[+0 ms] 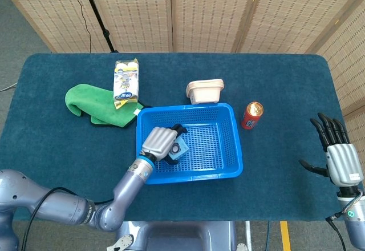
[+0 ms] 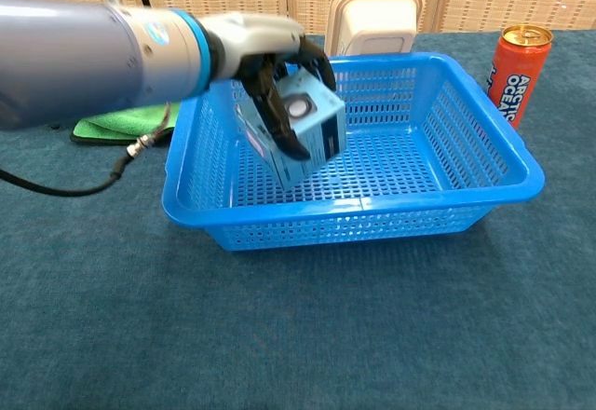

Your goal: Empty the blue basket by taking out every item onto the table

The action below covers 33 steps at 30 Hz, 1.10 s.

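The blue basket (image 1: pixel 228 168) (image 2: pixel 447 200) sits at the table's middle. My left hand (image 1: pixel 159 141) (image 2: pixel 265 61) grips a small light-blue box (image 1: pixel 177 150) (image 2: pixel 307 135) and holds it tilted in the air above the basket's left part, clear of the floor. No other item shows inside the basket. My right hand (image 1: pixel 336 154) hangs off the table's right edge with fingers spread and nothing in it; it is outside the chest view.
A red can (image 1: pixel 251 115) (image 2: pixel 518 73) stands right of the basket. A beige tub (image 1: pixel 205 90) (image 2: pixel 376 17) sits just behind the basket. A green cloth (image 1: pixel 94 105) and a snack packet (image 1: pixel 126 80) lie at the back left.
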### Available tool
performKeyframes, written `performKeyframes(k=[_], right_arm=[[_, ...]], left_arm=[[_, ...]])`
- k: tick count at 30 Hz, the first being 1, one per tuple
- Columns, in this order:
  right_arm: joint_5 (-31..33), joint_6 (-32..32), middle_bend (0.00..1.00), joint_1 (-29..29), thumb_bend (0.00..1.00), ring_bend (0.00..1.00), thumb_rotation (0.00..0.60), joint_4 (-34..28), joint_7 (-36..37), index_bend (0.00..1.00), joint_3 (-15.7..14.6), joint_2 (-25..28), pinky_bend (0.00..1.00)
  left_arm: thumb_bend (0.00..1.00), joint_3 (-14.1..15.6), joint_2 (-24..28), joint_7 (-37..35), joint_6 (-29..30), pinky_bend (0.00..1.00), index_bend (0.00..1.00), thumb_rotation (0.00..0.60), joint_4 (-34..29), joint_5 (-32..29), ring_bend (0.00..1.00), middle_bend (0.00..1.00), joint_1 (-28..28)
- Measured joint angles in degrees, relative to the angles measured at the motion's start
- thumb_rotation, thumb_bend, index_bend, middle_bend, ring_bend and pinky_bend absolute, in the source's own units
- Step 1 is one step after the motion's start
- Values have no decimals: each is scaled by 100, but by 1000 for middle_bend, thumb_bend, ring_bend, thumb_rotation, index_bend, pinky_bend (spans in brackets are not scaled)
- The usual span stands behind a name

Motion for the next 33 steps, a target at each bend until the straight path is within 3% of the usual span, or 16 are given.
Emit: performKeyframes(k=[5, 11, 16, 23, 26, 29, 30, 33], right_arm=[[-24, 7, 0, -5, 0, 0, 600, -25, -7, 0, -7, 3, 0], [-84, 36, 0, -17, 0, 0, 600, -92, -35, 0, -27, 16, 0], [-136, 39, 0, -14, 0, 0, 600, -147, -70, 0, -48, 21, 0], [-194, 13, 0, 1, 0, 0, 600, -194, -145, 0, -80, 8, 0], [-202, 7, 0, 5, 0, 0, 600, -191, -142, 0, -83, 10, 0], [-215, 20, 0, 0, 0, 0, 600, -192, -131, 0, -88, 16, 0], [-221, 27, 0, -3, 0, 0, 600, -193, -128, 0, -90, 19, 0], [-236, 48, 0, -14, 0, 0, 600, -209, -119, 0, -97, 31, 0]], left_arm=[[503, -157, 680, -232, 83, 631, 230, 600, -582, 313, 393, 208, 284], [501, -199, 1848, -610, 182, 630, 211, 600, -1171, 800, 376, 196, 899], [487, 118, 2622, -1041, 100, 631, 199, 600, -1255, 1203, 361, 184, 1619], [483, 635, 2644, -1613, -341, 558, 186, 600, -563, 1769, 300, 146, 2182], [457, 806, 2416, -1816, -434, 438, 150, 600, -181, 2075, 198, 79, 2391], [363, 925, 2192, -2011, -529, 154, 18, 600, 122, 2396, 14, 0, 2552], [324, 962, 2134, -2088, -605, 64, 0, 600, 204, 2503, 0, 0, 2596], [251, 999, 2089, -2364, -788, 0, 0, 600, 319, 2782, 0, 0, 2685]])
